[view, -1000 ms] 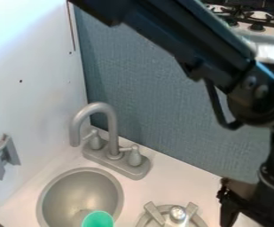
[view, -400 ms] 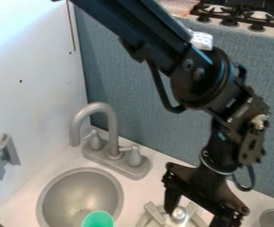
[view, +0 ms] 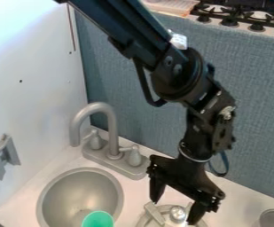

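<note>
Gripper (view: 174, 207) spread wide, empty, near the silver knob (view: 177, 213), with green cup (view: 97, 219) in grey sink (view: 74, 193).

Green cup (view: 97, 219) cut off, burner (view: 154, 213) partly hidden

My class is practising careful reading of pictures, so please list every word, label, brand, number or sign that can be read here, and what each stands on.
No text can be read.
Small white label on the black robot arm: any print is too small to read.
Black two-finger hand, round green cup, grey curved faucet: no lettering can be made out.
</note>
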Tool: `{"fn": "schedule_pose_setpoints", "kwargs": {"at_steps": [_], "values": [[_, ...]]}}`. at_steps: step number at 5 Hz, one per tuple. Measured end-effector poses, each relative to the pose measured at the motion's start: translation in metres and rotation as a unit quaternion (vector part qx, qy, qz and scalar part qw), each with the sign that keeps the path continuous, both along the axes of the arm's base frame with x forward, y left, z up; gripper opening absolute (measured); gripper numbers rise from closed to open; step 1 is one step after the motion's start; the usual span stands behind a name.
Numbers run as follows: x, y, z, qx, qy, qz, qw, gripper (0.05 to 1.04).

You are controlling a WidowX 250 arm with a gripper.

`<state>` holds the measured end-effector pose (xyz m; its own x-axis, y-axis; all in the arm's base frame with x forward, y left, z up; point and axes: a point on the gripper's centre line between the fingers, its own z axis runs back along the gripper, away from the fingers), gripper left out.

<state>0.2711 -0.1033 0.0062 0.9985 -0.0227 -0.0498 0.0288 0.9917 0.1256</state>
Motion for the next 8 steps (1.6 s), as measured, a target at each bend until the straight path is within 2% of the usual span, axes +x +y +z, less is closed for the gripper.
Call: {"fn": "schedule_pose_setpoints", "kwargs": {"at_steps": [2,3,4,5,6,7,8], "values": [[0.008,0.006,-0.03,-0.02,0.019,0.002,0.9996,1.0],[0.01,0.005,-0.041,-0.039,0.02,0.008,0.999,1.0],[0.018,0.002,-0.048,-0.04,0.021,0.009,0.999,0.963],[0.019,0.003,-0.048,-0.035,0.016,0.024,0.999,0.688],[0.02,-0.008,-0.046,-0.08,0.023,0.018,0.9964,0.526],[0.026,-0.023,-0.019,-0.089,0.018,0.013,0.9958,0.521],[0.029,-0.069,0.008,-0.101,0.006,-0.046,0.9938,0.517]]}}
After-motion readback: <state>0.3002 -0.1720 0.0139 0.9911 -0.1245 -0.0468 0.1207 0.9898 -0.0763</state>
